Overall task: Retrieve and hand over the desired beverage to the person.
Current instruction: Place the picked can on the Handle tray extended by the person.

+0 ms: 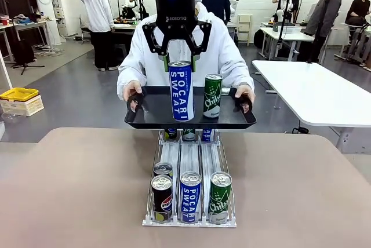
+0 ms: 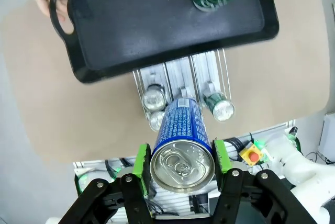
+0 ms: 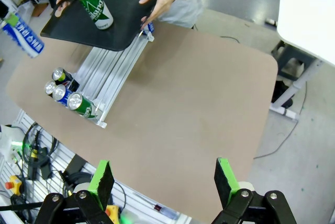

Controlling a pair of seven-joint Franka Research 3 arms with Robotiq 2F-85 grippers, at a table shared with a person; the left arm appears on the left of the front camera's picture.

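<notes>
My left gripper [image 1: 180,62] is shut on a tall blue Pocari Sweat can [image 1: 181,91], gripping it near the top between green pads [image 2: 141,162]. The can [image 2: 182,145] hangs upright at the near side of a black tray [image 1: 151,112]; I cannot tell whether it touches the tray. The person [image 1: 223,51], in a white hooded jacket, holds the tray by both handles above the table's far edge. A green can [image 1: 212,95] stands on the tray. My right gripper [image 3: 163,182] is open and holds nothing, high above the right part of the brown table [image 3: 199,93].
A white can rack [image 1: 190,155] lies along the table's middle, under the tray's near edge. At its front stand a Pepsi can [image 1: 162,197], a Pocari can [image 1: 190,196] and a green can [image 1: 219,197]. A white table [image 1: 313,91] is to the right.
</notes>
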